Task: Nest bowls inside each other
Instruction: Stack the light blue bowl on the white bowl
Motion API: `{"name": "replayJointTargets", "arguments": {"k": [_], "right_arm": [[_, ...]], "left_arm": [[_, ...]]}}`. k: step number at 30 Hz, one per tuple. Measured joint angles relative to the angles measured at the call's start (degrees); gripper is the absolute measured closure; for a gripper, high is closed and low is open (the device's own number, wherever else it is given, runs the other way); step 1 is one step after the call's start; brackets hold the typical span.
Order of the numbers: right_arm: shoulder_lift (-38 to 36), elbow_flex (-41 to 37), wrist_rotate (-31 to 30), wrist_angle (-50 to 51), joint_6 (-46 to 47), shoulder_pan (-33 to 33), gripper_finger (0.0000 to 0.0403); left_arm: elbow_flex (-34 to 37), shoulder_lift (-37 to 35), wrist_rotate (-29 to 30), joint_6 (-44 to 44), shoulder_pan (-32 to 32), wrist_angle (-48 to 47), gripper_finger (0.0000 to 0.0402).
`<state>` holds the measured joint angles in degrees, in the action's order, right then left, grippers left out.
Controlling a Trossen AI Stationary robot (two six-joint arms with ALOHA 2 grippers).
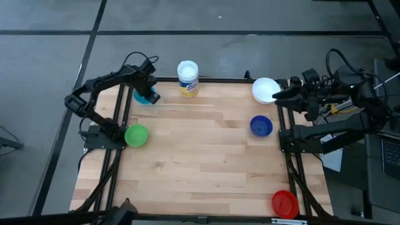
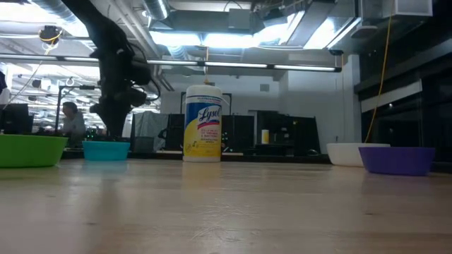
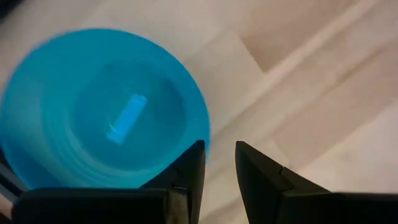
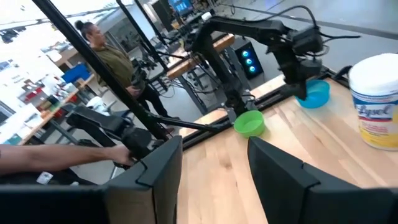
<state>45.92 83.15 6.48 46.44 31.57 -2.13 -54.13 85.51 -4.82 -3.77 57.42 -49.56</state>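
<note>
Nothing had been nested at this moment, as far as the views showed; all five bowls lay singly and well apart on the pale wooden worktop (image 1: 200, 156), so by my judgement the whole of the stacking was left to do.

Read as a clock face on the high view, the round white plastic bowl (image 1: 265, 89) sat at about one o'clock by the far edge; the small dark blue plastic bowl (image 1: 261, 125) lay near it toward three o'clock; the small red plastic bowl (image 1: 284, 204) was at the five o'clock corner; the small green plastic bowl (image 1: 136, 135) rested at nine o'clock on the edge; the light blue plastic bowl (image 1: 146, 97) stood at eleven o'clock. A tall white canister with a yellow label (image 1: 187, 79) stood at twelve o'clock and had no part in the job.

The left gripper (image 1: 152, 95) hung over the light blue bowl's rim, its fingers (image 3: 186, 177) parted by a narrow gap with the rim just beside one finger; it pinched nothing that I could see. The right gripper (image 1: 279, 95) hovered at the white bowl's edge, fingers (image 4: 163, 165) partly open and empty.

A person (image 4: 109, 59) stood in the room beyond.
</note>
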Motion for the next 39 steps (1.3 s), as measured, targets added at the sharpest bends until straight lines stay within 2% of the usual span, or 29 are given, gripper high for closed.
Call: {"name": "replayJointTargets", "arguments": {"k": [18, 23, 26, 28, 30, 34, 36, 39], "right_arm": [[1.6, 0.0, 0.6, -3.1, 2.1, 0.0, 0.022], [2.1, 0.0, 0.6, -3.1, 2.3, 0.0, 0.022], [2.1, 0.0, 0.6, -3.1, 2.5, 0.0, 0.022], [2.1, 0.0, 0.6, -3.2, 2.5, 0.0, 0.022], [2.1, 0.0, 0.6, -3.2, 2.5, 0.0, 0.022], [2.1, 0.0, 0.6, -3.2, 2.6, 0.0, 0.0221], [2.2, 0.0, 0.6, -3.2, 2.7, 0.0, 0.0221], [2.5, 0.0, 0.6, -3.1, 2.7, 0.0, 0.0221]], "left_arm": [[0.0, 4.1, 1.0, -2.9, 0.0, 3.1, 0.0317], [1.8, 6.5, 0.9, -3.0, 0.0, 3.8, 0.0317], [3.5, 7.9, 3.6, -1.1, -0.1, 5.3, 0.0321], [4.0, 8.0, 5.4, -0.9, -0.8, 5.6, 0.0342], [4.0, 6.8, 5.2, -1.0, -1.7, 6.5, 0.0381], [3.9, 0.9, 3.6, 0.0, -3.8, 6.4, 0.0397], [3.9, -3.9, 0.9, 1.3, -5.2, 6.2, 0.0397], [4.0, -12.5, -9.5, 0.6, -8.1, 6.5, 0.0398]]}}
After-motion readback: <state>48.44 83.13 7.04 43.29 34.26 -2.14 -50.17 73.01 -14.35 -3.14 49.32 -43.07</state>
